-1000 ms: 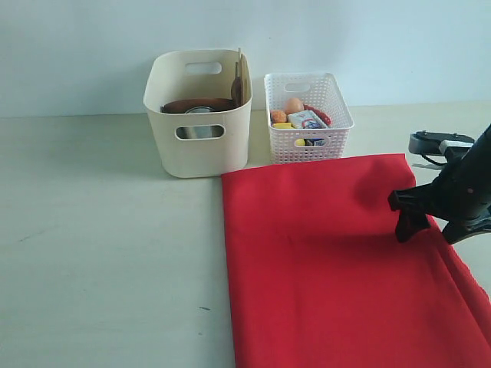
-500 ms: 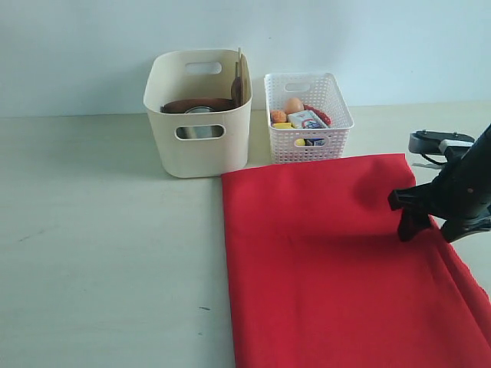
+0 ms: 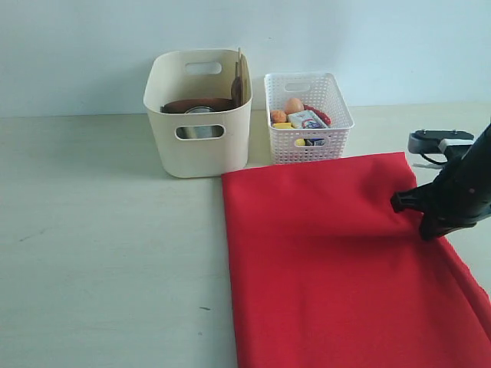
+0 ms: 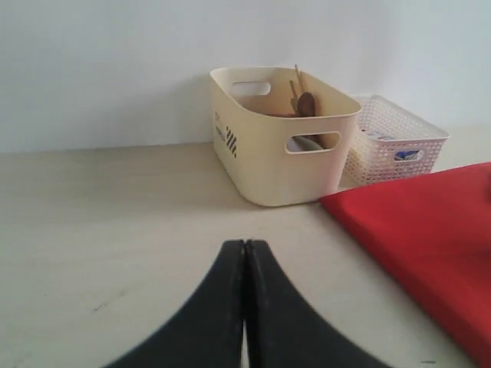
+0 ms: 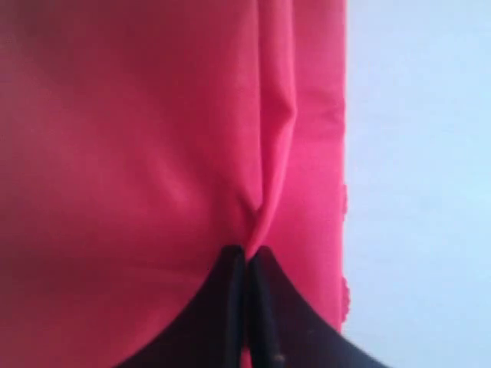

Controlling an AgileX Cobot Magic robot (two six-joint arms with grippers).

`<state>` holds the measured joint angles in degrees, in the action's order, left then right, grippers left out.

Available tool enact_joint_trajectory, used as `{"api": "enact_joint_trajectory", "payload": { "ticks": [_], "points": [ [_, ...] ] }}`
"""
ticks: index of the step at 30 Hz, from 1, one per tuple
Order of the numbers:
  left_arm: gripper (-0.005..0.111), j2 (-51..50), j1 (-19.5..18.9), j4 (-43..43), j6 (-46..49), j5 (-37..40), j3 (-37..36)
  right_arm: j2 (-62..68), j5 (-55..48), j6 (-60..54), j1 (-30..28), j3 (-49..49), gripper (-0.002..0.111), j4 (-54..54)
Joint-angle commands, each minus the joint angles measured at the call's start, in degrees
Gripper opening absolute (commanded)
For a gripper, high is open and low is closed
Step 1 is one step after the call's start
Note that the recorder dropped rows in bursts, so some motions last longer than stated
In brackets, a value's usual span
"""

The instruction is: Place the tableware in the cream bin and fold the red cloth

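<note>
The red cloth [image 3: 330, 261] lies flat on the table in front of the two containers, one scalloped edge showing in the right wrist view. My right gripper [image 3: 424, 222] [image 5: 247, 251] is shut on the red cloth [image 5: 153, 153] near its right edge, and a pinched ridge of fabric rises from the fingertips. The cream bin [image 3: 198, 115] [image 4: 280, 138] stands at the back and holds tableware: a brown plate [image 3: 198, 105], a steel cup [image 3: 199, 112] and a wooden spoon [image 3: 237, 80]. My left gripper [image 4: 245, 245] is shut with nothing in it, above bare table, out of the exterior view.
A white lattice basket [image 3: 307, 115] [image 4: 391, 142] with an egg and other food stands right of the bin, just behind the cloth's far edge. A wall runs behind both. Bare table [image 3: 107, 245] stretches left of the cloth.
My right gripper's jaws closed from wide open onto the cloth and shifted slightly right, raising a small fold. The left gripper has stayed shut and moved lower.
</note>
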<state>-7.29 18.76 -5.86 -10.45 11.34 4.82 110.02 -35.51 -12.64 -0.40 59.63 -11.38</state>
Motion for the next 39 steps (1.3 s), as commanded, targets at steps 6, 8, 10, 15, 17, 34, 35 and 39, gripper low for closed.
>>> {"api": "enact_joint_trajectory", "payload": {
  "ticks": [6,8,10,15,17,34,35,39],
  "points": [
    [0.0,6.9,-6.0,0.6,-0.3,0.6,-4.8,0.1,0.3,10.4,-0.4,0.3,0.0,15.1],
    [0.0,7.3,-6.9,0.6,-0.3,0.6,-4.8,0.1,0.2,13.2,-0.4,0.3,0.0,18.1],
    [0.0,7.3,-7.0,0.6,-0.3,0.7,-4.8,0.1,-0.1,13.3,-0.4,0.3,0.0,18.8],
    [0.0,7.3,-7.2,0.6,-0.3,3.1,-4.8,0.1,-2.1,17.5,-3.1,0.3,0.0,23.7],
    [0.0,7.3,-7.2,0.6,-0.3,3.1,-4.8,0.1,-2.7,19.3,-5.6,0.3,0.0,25.6],
    [0.0,7.3,-7.2,0.6,-0.3,3.2,-4.8,0.8,-1.0,19.7,-18.7,2.3,0.0,26.4],
    [0.0,7.3,-7.2,0.6,-0.3,3.2,-4.8,1.3,-2.4,19.9,-19.1,3.5,0.0,27.1],
    [0.0,7.3,-7.2,0.6,-0.3,3.2,-4.8,3.8,-5.8,20.3,-21.1,7.2,0.0,28.2]
  ]
}}
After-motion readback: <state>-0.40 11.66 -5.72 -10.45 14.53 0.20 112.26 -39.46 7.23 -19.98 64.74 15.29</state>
